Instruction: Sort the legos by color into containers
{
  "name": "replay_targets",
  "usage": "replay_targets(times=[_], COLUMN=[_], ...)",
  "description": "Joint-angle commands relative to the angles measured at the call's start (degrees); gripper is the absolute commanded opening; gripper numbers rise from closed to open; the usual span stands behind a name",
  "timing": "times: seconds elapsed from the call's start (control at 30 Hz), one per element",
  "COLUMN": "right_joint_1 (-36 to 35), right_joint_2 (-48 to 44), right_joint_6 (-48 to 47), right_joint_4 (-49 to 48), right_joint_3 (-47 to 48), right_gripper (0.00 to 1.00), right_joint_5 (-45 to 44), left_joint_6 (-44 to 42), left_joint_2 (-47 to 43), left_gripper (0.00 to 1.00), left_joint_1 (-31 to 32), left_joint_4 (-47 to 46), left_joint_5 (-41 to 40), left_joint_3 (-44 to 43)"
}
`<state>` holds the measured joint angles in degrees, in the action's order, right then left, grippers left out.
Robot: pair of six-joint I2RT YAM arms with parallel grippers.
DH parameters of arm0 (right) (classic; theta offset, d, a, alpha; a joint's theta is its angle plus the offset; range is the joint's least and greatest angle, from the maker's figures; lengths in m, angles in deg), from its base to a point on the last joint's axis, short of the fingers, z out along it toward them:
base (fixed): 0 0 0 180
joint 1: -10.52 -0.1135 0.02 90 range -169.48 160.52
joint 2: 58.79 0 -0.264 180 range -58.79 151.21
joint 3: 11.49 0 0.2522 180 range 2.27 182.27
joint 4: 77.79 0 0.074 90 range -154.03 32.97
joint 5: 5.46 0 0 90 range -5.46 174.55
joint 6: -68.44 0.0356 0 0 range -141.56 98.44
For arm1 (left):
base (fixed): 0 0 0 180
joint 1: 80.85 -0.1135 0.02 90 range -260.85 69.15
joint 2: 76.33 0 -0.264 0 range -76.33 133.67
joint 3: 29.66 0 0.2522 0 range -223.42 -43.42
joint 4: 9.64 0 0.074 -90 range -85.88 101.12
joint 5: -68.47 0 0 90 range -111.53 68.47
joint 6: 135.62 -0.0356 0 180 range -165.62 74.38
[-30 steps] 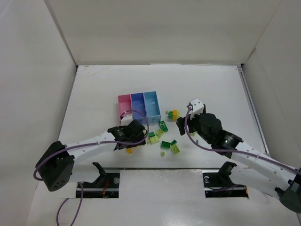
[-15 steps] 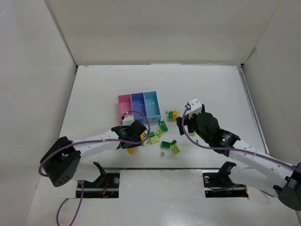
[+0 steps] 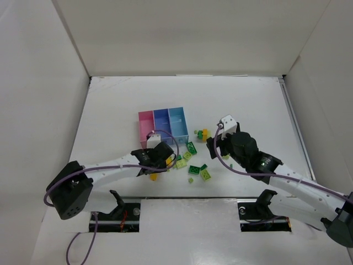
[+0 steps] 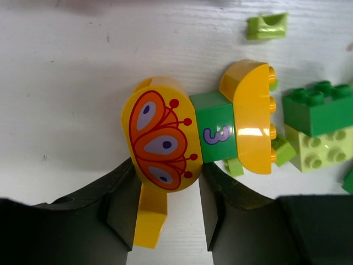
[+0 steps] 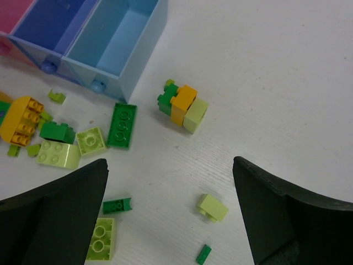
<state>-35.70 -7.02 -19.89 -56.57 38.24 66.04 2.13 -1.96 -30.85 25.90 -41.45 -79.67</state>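
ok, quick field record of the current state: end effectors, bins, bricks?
left end effector: jaws against both sides of the yellow butterfly brick
butterfly brick: abuts green "3" brick, then yellow curved brick
right end effector: open, holding nothing, above loose bricks
bins: pink, blue, light blue in a row
light blue bin: empty
small stack: dark green, orange, lime; beside bins, not touching
sorted so far: no brick visible in any bin

We see the left tool (image 4: pixel 167 171) has closed onto the butterfly lego (image 4: pixel 160 141). It edged toward the desk's (image 3: pixel 248 105) right edge.
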Motion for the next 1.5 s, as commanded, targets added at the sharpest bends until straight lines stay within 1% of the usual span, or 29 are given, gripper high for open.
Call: replay_targets(times=[0.0,0.13,0.23,0.27,0.37,0.43,0.53,0.63,0.67,0.77,0.83,0.93,0.97,1.0,1.07,1.13,1.2,1.33,1.37,1.43,1.47], right_joint_1=[-0.5,-0.5,-0.5,-0.5,-0.5,-0.5,-0.5,1.9,2.8,6.2,7.4,7.5,7.5,7.5,7.5,7.5,8.1,8.6,8.6,8.6,8.6], right_joint_2=[-1.8,-4.0,-4.7,-4.7,-4.7,-3.2,-0.6,2.1,2.9,5.9,6.5,6.5,6.0,6.0,5.4,5.4,5.4,5.9,5.9,5.9,5.9], right_joint_6=[-0.6,2.4,4.9,4.9,6.8,8.8,11.9,13.9,14.4,16.3,17.0,17.0,17.0,17.0,17.7,18.2,18.2,18.8,18.8,18.8,18.8], right_joint_4=[-0.9,-0.9,-0.9,-0.3,0.3,0.3,2.8,4.0,3.5,3.0,3.0,1.5,1.5,1.5,1.5,1.5,1.0,-1.7,-2.3,-2.8,-3.4], right_joint_3=[3.5,5.9,8.1,8.9,11.4,12.5,14.8,15.7,15.7,15.7,14.2,13.7,13.7,13.2,12.6,12.6,12.0,12.0,12.0,12.0,12.0], right_gripper=[0.99,0.99,0.99,1.00,1.00,1.00,1.00,1.00,1.00,1.00,1.00,1.00,0.95,0.95,0.91,0.90,0.86,0.85,0.82,0.71,0.63], right_joint_5=[2.9,8.5,12.6,14.0,18.9,22.9,24.7,28.9,33.7,41.1,42.4,42.9,42.9,42.9,42.9,42.9,42.9,42.9,43.6,43.6,43.6], left_joint_6=[-2.3,-4.8,-7.9,-8.7,-11.2,-13.8,-16.0,-17.9,-18.9,-20.0,-20.0,-20.0,-20.0,-20.0,-20.0,-20.0,-20.0,-20.5,-21.0,-21.0,-21.0], left_joint_2=[-4.0,-8.8,-11.5,-12.0,-14.3,-14.9,-16.2,-16.8,-16.8,-16.8,-16.8,-16.2,-16.2,-15.5,-15.0,-14.3,-14.3,-14.3,-14.3,-14.3,-14.9], left_gripper=[0.18,0.18,0.17,0.15,0.14,0.14,0.14,0.14,0.14,0.14,0.14,0.14,0.14,0.14,0.14,0.11,0.11,0.11,0.11,0.11,0.11], left_joint_1=[2.7,8.4,10.4,11.5,13.6,14.2,14.3,14.8,14.8,14.8,14.8,14.8,14.8,14.8,14.8,15.4,16.1,16.6,16.6,16.6,16.6], left_joint_4=[-0.2,0.5,-1.0,-1.6,-3.8,-6.9,-10.3,-14.1,-15.0,-17.4,-18.0,-20.0,-20.5,-21.2,-21.8,-23.1,-24.1,-25.6,-25.6,-25.6,-26.3], left_joint_5=[-2.2,-3.5,-2.9,-2.9,-2.9,-2.9,-2.9,-3.5,-3.5,-4.0,-4.9,-4.9,-4.9,-4.9,-5.5,-6.1,-6.6,-6.5,-6.0,-6.0,-6.0], left_joint_3=[-2.7,-4.9,-7.1,-7.8,-7.8,-7.8,-7.8,-8.3,-8.3,-8.3,-8.8,-8.8,-8.8,-8.8,-9.4,-9.9,-9.9,-9.4,-9.4,-9.4,-9.4])
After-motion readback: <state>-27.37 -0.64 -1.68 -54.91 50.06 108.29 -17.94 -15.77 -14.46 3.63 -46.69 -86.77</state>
